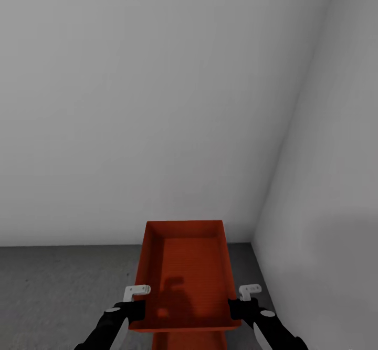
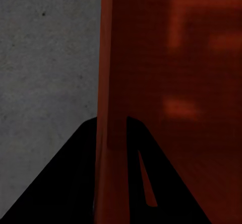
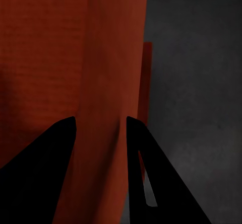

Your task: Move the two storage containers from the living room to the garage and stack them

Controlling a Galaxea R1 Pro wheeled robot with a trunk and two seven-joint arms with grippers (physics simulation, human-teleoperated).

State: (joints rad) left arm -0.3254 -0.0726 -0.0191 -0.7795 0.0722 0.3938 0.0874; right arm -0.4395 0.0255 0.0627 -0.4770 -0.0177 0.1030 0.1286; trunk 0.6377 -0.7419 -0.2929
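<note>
Two pale grey walls (image 1: 157, 103) meet in a corner above the dark concrete floor (image 1: 63, 282). Near that corner, the upper storage container (image 1: 184, 271) hangs level over the lower storage container (image 1: 186, 339), whose edge shows directly beneath it. Left gripper (image 1: 137, 308) pinches the upper container's left wall; right gripper (image 1: 239, 305) pinches its right wall, one finger (image 3: 161, 183) outside the rim

Glossy black arms (image 1: 113, 321) with pale grey patches, white angled brackets (image 1: 136, 290) — apparently wrist mounts, black wedge-shaped jaws
</note>
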